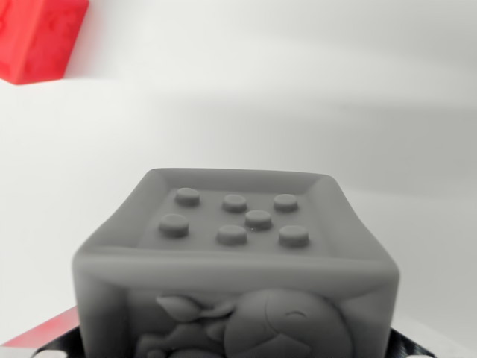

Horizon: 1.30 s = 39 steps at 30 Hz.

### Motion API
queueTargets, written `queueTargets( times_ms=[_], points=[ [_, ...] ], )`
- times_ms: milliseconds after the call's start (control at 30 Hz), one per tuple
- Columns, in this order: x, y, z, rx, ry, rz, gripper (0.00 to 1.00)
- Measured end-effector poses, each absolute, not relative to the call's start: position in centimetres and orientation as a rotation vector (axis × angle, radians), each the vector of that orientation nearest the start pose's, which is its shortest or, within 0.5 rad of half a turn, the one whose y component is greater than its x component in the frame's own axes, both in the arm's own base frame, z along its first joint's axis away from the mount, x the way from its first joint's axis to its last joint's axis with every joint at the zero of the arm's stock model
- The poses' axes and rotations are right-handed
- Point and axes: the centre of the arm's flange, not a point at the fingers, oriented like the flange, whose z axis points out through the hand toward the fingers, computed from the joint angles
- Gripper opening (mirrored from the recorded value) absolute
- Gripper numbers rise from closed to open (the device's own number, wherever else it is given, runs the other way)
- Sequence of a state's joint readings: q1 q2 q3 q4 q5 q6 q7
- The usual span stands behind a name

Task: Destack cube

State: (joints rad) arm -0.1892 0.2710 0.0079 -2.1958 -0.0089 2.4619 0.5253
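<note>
The grey cube fills the wrist view from centre to six o'clock, right up against the camera; a red cube lies at eleven o'clock on the white worktop. The tool's fingers are barely visible (grip state: cannot tell). Judging by this, lift straight and set down well apart.

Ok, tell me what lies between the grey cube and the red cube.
Nothing: in the wrist view, only bare white surface separates the grey cube from the red cube.
</note>
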Motion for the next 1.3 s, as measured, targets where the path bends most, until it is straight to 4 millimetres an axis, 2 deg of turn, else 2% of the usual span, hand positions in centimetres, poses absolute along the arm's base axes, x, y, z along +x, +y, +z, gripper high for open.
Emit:
queueTargets(
  times_ms=[200,300,533,1300],
  points=[
    [54.3,-10.8,26.0,-2.967,1.045,0.003,0.00],
    [54.3,-10.9,25.5,-2.967,1.044,-0.001,0.00],
    [54.2,-10.8,22.6,-2.967,1.043,0.010,0.00],
    [54.1,-10.8,16.5,-2.965,1.042,0.009,0.00]
  ],
)
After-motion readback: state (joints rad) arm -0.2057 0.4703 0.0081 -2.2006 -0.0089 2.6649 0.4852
